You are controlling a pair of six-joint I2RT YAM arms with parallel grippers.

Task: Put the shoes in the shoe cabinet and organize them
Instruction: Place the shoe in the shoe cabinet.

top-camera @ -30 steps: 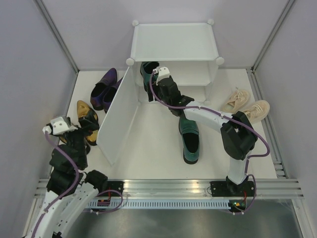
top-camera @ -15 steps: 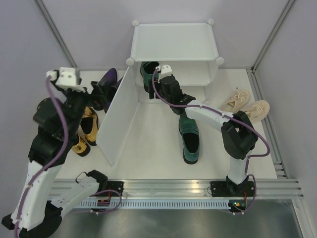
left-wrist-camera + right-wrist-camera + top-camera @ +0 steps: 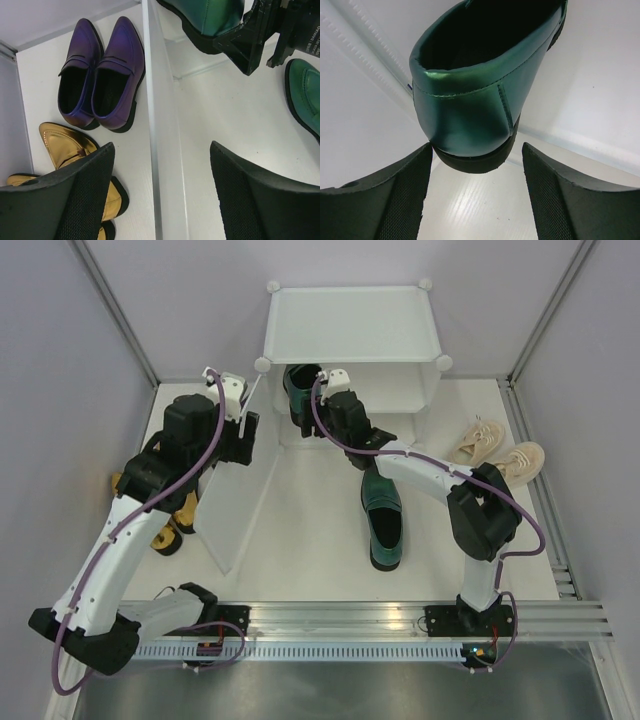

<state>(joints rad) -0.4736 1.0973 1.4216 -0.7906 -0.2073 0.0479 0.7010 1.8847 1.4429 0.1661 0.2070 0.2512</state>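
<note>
While I line up the push, right gripper [image 3: 476,155]: jaws wide, just behind heel of green loafer [image 3: 470,110].
Loafer: at shoe cabinet [image 3: 350,325] upper tier, left side.
Left gripper [image 3: 162,150]: spread wide astride door panel [image 3: 156,100].
Tip: I'd push the heel squarely, slowly.

The open door panel [image 3: 240,508] walls the purple shoes [image 3: 120,50] off from bare floor [image 3: 310,520] beside the green loafer [image 3: 383,525].

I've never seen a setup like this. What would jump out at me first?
Probably the glossy green loafer lying mid-floor, with its mate at the mouth of the white cabinet, just beyond the open jaws of the right arm. Then the cabinet's door panel, standing wide open, with purple shoes and gold loafers on the floor to its left.
</note>
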